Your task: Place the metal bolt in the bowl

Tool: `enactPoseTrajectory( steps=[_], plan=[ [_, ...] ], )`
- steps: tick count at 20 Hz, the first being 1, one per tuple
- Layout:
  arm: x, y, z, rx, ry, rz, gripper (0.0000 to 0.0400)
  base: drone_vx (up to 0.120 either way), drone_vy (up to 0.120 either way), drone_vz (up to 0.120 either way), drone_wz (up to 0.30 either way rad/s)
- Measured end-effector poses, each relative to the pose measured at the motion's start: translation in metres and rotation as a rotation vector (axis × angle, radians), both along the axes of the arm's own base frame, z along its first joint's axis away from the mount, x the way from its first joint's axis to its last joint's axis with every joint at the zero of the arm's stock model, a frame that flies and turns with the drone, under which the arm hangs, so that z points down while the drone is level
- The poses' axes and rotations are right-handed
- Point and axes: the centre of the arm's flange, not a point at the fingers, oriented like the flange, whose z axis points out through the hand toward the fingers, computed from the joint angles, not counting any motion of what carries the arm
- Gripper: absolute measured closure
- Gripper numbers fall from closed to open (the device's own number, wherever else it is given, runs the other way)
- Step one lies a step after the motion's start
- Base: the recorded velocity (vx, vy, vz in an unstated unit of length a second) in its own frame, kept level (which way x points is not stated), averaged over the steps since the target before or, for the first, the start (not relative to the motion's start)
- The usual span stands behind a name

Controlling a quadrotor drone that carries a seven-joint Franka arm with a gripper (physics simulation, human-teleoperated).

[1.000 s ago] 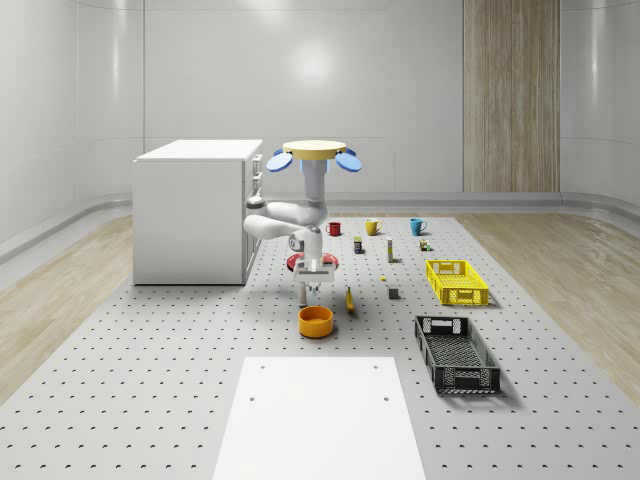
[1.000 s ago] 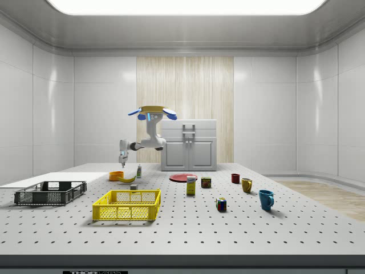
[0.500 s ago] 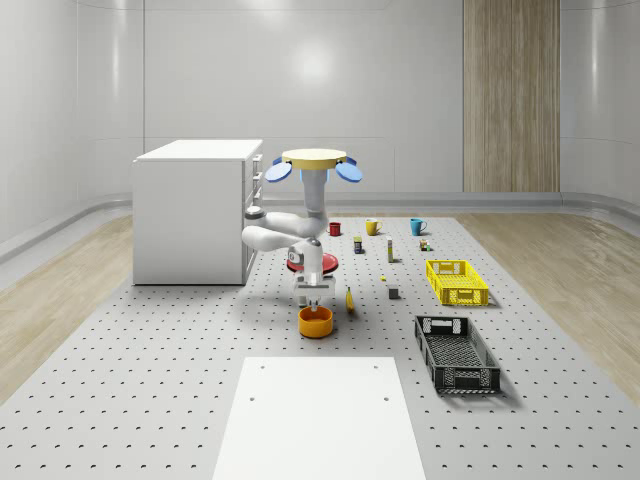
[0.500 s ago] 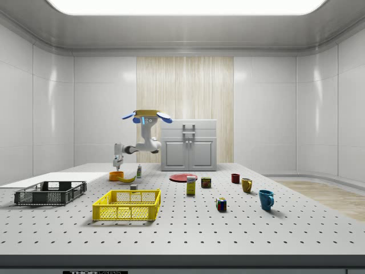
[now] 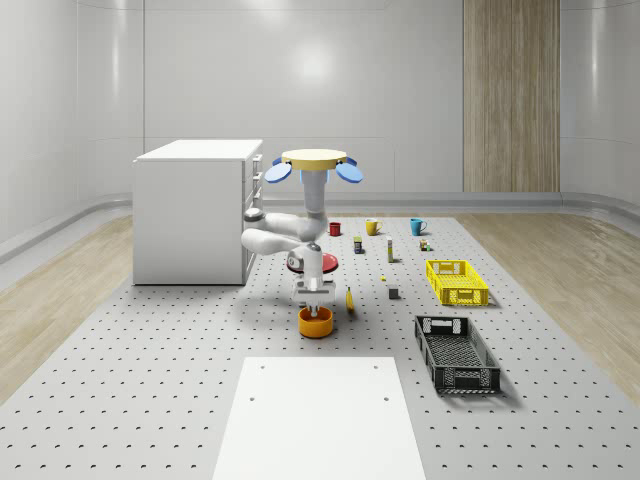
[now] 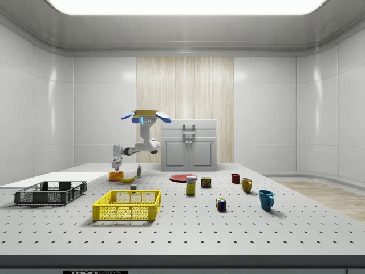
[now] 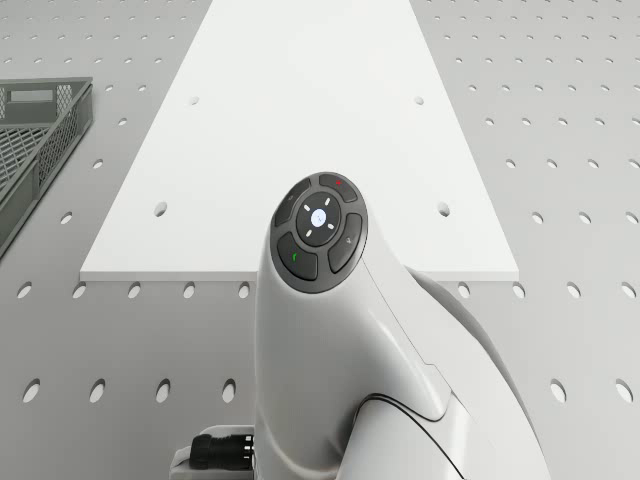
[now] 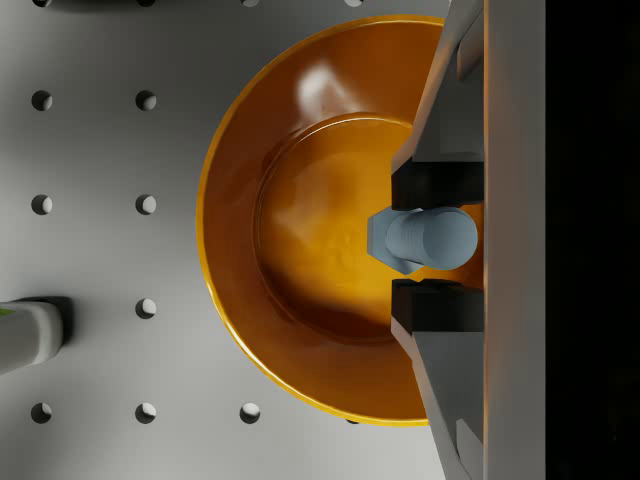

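Observation:
The grey metal bolt sits clamped between my gripper's dark finger pads, right above the hollow of the orange bowl. In the whole-scene view the gripper points straight down, just over the bowl on the perforated table. The drone hovers above and a little behind the bowl, its arm reaching down. From the side, the gripper hangs close above the bowl, with the drone higher up to the side view's right.
A banana lies just right of the bowl, a red plate behind it. The white board is in front, the black crate and yellow crate to the right, the white cabinet at back left.
The gripper, still holding the bolt, has come down and forward until it is over the bowl. The drone shifted to the side view's left.

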Motion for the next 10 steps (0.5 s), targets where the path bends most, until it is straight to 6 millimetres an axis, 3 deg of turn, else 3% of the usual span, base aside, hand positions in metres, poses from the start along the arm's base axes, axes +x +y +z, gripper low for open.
enactPoseTrajectory(
  steps=[3,4,6,10],
  plan=[
    [0.0,0.0,0.012,0.0,0.0,0.0,0.03,0.0,0.0,0.0,0.0],
    [0.0,0.0,0.015,0.0,0.0,0.0,0.0234,0.0,0.0,0.0,0.0],
    [0.0,0.0,0.02,0.0,0.0,0.0,0.0142,0.0,0.0,0.0,0.0],
    [0.0,0.0,0.022,0.0,0.0,0.0,0.0052,0.0,0.0,0.0,0.0]
  ],
)
